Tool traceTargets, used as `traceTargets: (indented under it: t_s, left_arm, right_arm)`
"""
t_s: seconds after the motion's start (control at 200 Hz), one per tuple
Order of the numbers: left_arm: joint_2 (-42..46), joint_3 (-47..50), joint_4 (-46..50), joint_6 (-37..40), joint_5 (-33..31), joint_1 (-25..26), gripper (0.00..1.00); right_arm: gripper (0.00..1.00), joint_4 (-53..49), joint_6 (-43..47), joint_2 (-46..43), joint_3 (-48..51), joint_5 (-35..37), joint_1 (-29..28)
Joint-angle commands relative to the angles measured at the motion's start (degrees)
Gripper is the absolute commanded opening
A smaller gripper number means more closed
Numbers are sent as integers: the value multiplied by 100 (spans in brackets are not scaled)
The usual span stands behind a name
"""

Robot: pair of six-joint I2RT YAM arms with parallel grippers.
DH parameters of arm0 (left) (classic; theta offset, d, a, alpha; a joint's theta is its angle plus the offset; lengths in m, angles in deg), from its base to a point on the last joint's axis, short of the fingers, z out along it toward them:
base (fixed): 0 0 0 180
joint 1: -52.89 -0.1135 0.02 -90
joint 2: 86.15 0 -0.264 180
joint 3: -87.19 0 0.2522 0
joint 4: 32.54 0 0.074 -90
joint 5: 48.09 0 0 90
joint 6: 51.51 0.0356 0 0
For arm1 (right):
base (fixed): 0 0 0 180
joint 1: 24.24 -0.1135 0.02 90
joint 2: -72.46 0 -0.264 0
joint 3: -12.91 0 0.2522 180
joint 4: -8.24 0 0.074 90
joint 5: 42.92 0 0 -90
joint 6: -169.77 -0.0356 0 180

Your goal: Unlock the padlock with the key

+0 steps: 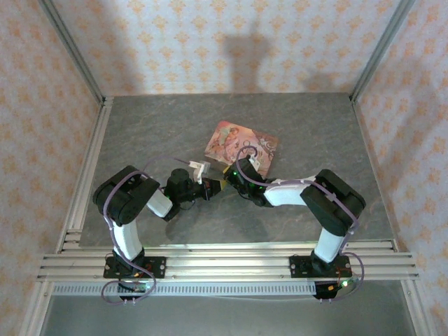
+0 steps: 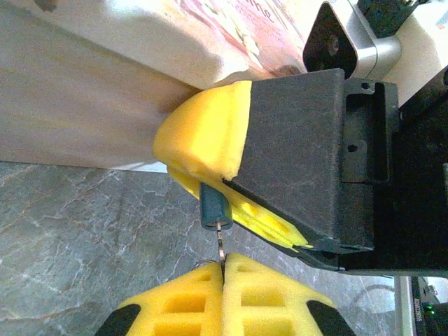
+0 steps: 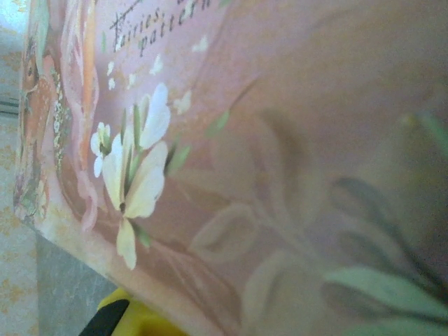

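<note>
The tiny blue-teal padlock (image 2: 213, 206) sticks out from between the yellow pads (image 2: 203, 129) of my right gripper (image 1: 228, 179), which is clamped on it at the tin's lower left corner. A thin metal key (image 2: 222, 241) runs from the padlock's underside down into my left gripper (image 2: 224, 269), whose yellow fingertips are pressed together on it. The key's wire ring (image 2: 201, 264) peeks out beside those tips. From above, the left gripper (image 1: 210, 187) and the right gripper meet tip to tip just in front of the tin.
The pink illustrated tin (image 1: 241, 144) lies on the grey marbled table (image 1: 140, 133) right behind both grippers. Its lid (image 3: 280, 175) is very close to the right wrist camera, with one yellow finger (image 3: 143, 320) below it. Metal rails (image 1: 224, 262) run along the near edge.
</note>
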Motion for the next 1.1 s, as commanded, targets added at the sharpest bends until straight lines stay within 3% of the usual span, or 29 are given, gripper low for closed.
traceTargets:
  t_s: [0.0,0.275,0.41,0.52,0.651,0.811,0.951,1.096]
  left_arm:
    - [138,-146,-33,-97,79,39,0]
    - [-44,-400,-709,-828,283,-118,0]
    - [107,-485,-506,-875,522,-222,0]
    - [314,-571,137,-500,490,-245,0]
    - [602,-688,1421,621,137,-56,0]
    - [985,-535,2213,1876,-937,374,0]
    - [1461,-455,3097,3385,-2928,1309,0]
    - [1579,-230,3006,3964,-4325,1887,0]
  right_arm:
    - [0,273,-621,336,195,-583,-20]
    - [0,434,-558,384,253,-745,-119]
    - [0,346,-461,316,384,-781,-126]
    - [0,297,-461,280,432,-900,-132]
    - [0,-56,-509,144,278,-1025,-132]
    - [0,-725,-517,-117,-79,-1116,-139]
    - [0,-1194,-651,-298,-301,-1244,-132]
    - [0,-1651,-727,-371,-469,-1409,-135]
